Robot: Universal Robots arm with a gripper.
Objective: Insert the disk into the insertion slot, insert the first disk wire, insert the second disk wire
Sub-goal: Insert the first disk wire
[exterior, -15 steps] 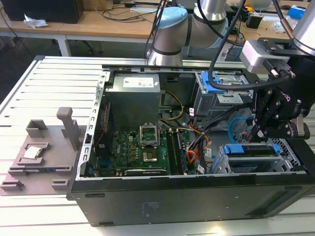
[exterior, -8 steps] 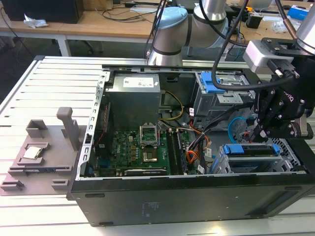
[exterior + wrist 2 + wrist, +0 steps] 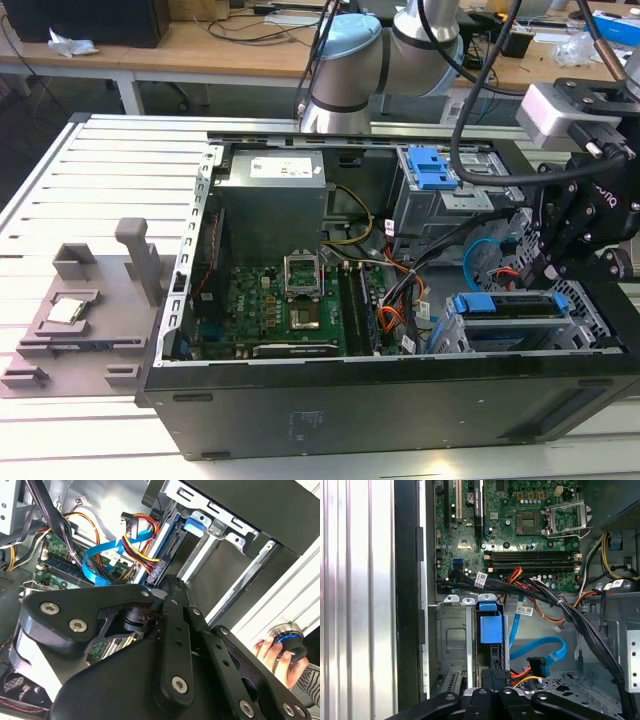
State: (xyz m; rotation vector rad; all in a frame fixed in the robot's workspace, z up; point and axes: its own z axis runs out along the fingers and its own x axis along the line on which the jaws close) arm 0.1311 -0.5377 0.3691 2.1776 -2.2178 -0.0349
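Exterior view, disk: I see the disk [image 3: 510, 305] standing on edge in the insertion slot [image 3: 592, 322], in the corner of the computer case [image 3: 350, 410] on the exterior view's right. To me it looks seated.
Exterior view, tool: the tool [image 3: 545, 268] hangs just over the end of the disk on the exterior view's right, away from the motherboard [image 3: 285, 300]. It is shut.
Exterior view, risk: loose wires crowd this corner, so I think the tool could hook one and drag it.
Second wrist view, wires: a blue cable [image 3: 97, 562] and red and yellow wires [image 3: 142, 535] lie just beside the tool.
Second wrist view, risk: a person's hand [image 3: 272, 652] holds a knob [image 3: 290, 636] on the desk [image 3: 295, 595]. A wide swing of the arm could reach it.
First wrist view, disk: its blue frame [image 3: 490, 628] stands in the slot, and a black plug [image 3: 495, 675] sits between it and the tool [image 3: 492, 697]. I cannot tell if the plug is held.
First wrist view, risk: a tilted plug may jam or bend the contacts, and a hard push may shift the disk.
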